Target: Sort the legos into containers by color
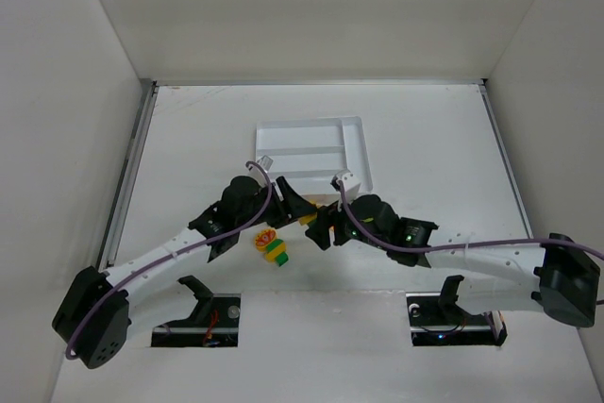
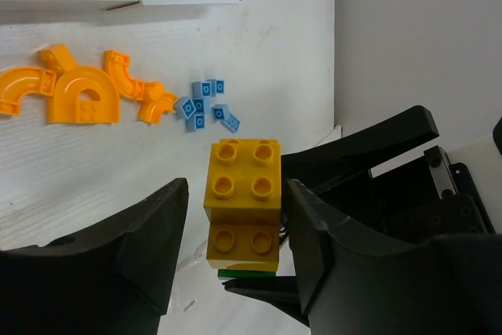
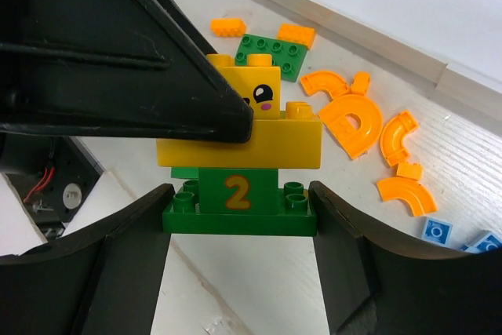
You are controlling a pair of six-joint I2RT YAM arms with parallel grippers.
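From above, the white tray [image 1: 351,129] lies just past both pincers, and no brick shows in any part of it. So I think the sorting is not yet started. The left pincer [image 1: 300,212] and right pincer [image 1: 319,224] meet tip to tip. A small loose stack [image 1: 274,247] sits just beside the left pincer, on its near side.

The left wrist camera shows a yellow brick [image 2: 243,182] between that pincer's fingers [image 2: 157,249]. They stand close on both sides, but I cannot tell if they squeeze. Ahead lie orange curved pieces [image 2: 78,96] and tiny blue bricks [image 2: 205,106], then the tray edge.

In the right wrist view, the right pincer is closed on the green base [image 3: 239,217] under that yellow brick. It looks like these bricks must be pulled apart first.
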